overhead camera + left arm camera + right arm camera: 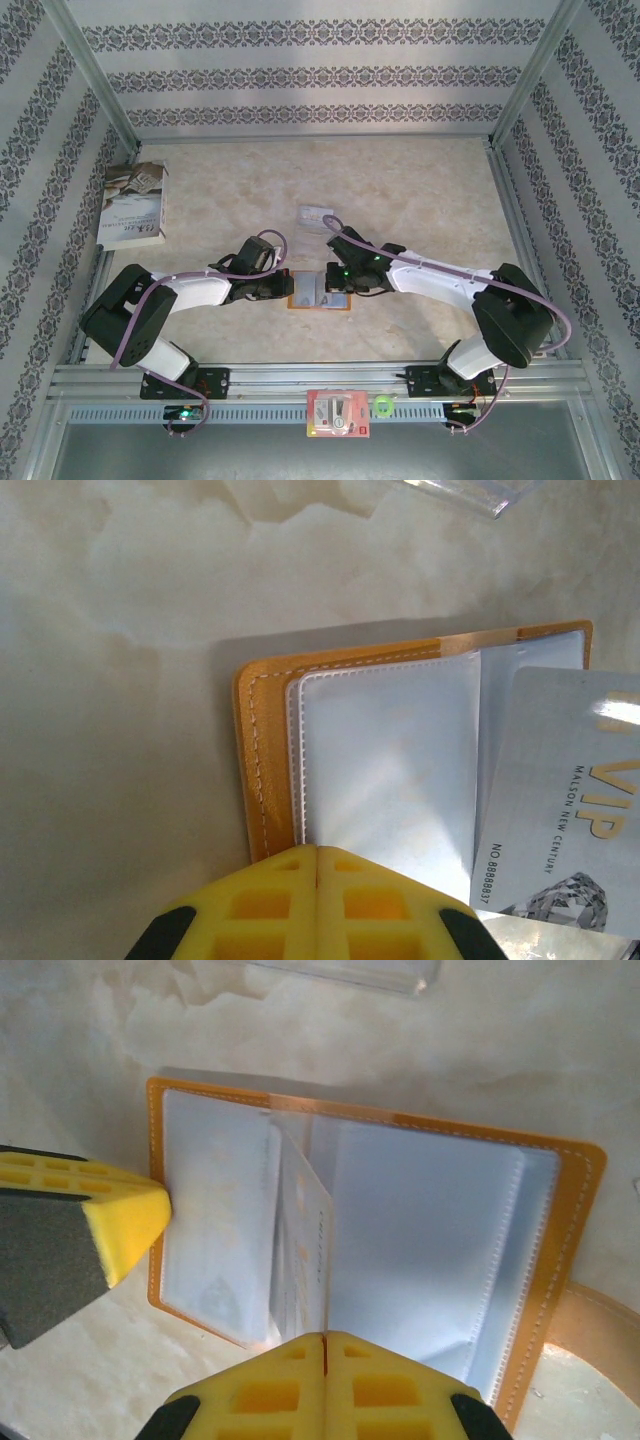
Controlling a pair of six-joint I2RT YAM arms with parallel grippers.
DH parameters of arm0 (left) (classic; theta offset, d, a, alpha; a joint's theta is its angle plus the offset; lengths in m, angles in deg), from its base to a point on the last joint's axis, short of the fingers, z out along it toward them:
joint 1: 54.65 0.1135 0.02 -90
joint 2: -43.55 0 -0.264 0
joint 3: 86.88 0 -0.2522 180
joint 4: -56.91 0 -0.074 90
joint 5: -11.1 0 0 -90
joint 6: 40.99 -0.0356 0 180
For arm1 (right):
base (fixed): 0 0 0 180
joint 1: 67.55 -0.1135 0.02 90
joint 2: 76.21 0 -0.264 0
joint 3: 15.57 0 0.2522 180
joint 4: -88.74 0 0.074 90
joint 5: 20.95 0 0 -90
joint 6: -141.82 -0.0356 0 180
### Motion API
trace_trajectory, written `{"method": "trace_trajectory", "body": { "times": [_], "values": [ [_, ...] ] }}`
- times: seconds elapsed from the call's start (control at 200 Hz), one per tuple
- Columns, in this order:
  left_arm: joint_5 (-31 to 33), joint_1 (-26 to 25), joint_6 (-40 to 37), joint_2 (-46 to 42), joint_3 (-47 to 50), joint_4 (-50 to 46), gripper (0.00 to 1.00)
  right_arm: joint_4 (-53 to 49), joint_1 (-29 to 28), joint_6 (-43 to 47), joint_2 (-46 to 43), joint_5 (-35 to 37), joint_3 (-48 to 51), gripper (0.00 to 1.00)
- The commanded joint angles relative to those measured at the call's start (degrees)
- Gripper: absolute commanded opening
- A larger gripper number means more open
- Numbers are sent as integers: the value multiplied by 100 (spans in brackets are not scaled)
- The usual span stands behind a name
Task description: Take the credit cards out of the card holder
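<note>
Marbled desk, card holder open flat mid-desk, long axis left-right; left tool pressed together on its left edge, right tool seemingly pinching credit card raised at fold.

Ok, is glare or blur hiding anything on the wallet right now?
Left wrist: glare whitens the clear pocket of the card holder and streaks the credit card, print legible. Right wrist: pockets washed pale, card soft. Top external: evenly lit, holder tiny.

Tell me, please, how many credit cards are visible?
2: a credit card tilted up at the fold of the open card holder, and one lying on the clear case beyond it. Faint marks in one pocket may be another; more may be hidden.
</note>
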Motion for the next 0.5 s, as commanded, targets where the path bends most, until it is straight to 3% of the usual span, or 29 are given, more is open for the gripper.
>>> {"method": "trace_trajectory", "body": {
  "times": [0.0, 0.175, 0.335, 0.495],
  "values": [
    [34, -38, -56, -3, 51, -153, 1, -466, -124, 179, 278, 409, -328, 0],
    [12, -38, -65, 24, 57, -110, 1, -321, -240, 227, 647, 329, -511, 0],
    [5, -38, -68, 9, 56, -112, 0, -209, -241, 271, 752, 260, -560, 15],
    [7, -38, -65, 33, 56, -101, 0, -139, -207, 241, 838, 162, -531, 18]
  ]
}}
